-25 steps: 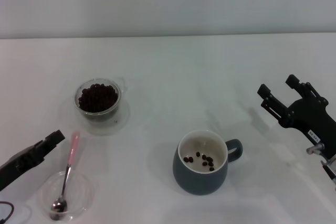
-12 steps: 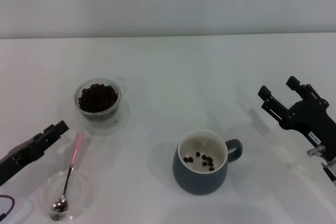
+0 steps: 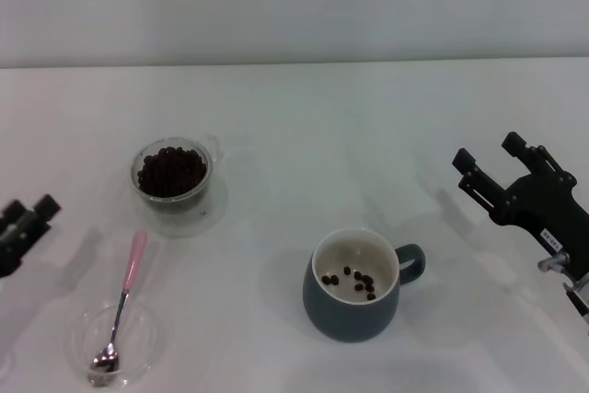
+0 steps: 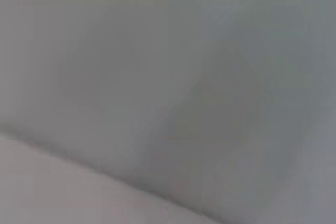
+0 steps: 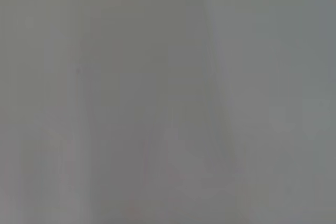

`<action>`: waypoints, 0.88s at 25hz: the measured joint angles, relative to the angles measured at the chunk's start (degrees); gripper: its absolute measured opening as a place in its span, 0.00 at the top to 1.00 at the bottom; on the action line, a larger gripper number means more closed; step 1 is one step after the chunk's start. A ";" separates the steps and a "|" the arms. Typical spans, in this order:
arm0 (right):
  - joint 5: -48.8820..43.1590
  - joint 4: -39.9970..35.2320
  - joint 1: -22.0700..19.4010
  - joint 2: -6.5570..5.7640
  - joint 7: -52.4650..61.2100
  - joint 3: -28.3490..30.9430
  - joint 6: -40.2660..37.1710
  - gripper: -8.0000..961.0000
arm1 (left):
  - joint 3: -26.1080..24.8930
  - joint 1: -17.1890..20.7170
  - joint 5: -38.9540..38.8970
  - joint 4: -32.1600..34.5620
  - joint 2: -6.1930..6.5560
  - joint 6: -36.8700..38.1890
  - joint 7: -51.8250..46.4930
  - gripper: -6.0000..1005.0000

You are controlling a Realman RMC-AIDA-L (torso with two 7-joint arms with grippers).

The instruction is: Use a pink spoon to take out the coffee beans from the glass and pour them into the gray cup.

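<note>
The pink spoon [image 3: 121,308] is seen lying free, bowl end down in a shallow clear dish [image 3: 118,345] at the near left of the table [image 3: 368,135], pink handle propped over the dish rim and angled up twd the glass [image 3: 174,175]. The glass is found farther back on the left, sitting on a clear saucer [image 3: 189,212] and filled w/ coffee beans [image 3: 171,169], heaped to about the rim. The gray cup [image 3: 356,284] is placed near centre-right, well apart from the glass, handle turned to the robot's right; a few beans are scattered on its cream bottom. The left gripper [image 3: 26,220] is spotted at the far left edge, apart from the spoon, nothing held; only two black tips are visible, jaws appear parted. The right gripper [image 3: 492,161] is held off to the right, clear of the cup, jaws spread open, empty. Both wrist views are blank grey, nothing readable there.
</note>
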 joint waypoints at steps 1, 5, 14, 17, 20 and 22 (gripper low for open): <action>0.01 -0.02 0.02 0.00 0.00 0.03 0.02 0.11 | -0.04 0.83 -4.17 -0.18 -0.05 0.20 8.12 0.39; 0.33 -0.12 0.07 0.00 -0.15 0.06 0.08 0.11 | -0.06 1.74 -8.85 -0.35 -0.09 0.56 14.86 0.27; 0.74 -0.34 0.48 0.05 -0.68 1.37 3.18 0.11 | -0.08 2.86 -26.52 -9.73 -0.36 1.45 42.34 0.28; 0.77 -0.04 0.84 0.09 -1.29 2.97 5.19 0.11 | -0.08 2.75 -31.05 -11.70 -0.44 1.46 46.58 0.28; 0.80 0.01 1.04 0.11 -1.53 4.12 6.31 0.11 | -0.08 2.67 -33.28 -12.24 -0.45 1.65 47.34 0.29; 0.80 0.14 1.14 0.15 -1.54 5.58 7.11 0.11 | -0.08 2.57 -33.80 -12.26 -0.45 2.33 47.57 0.29</action>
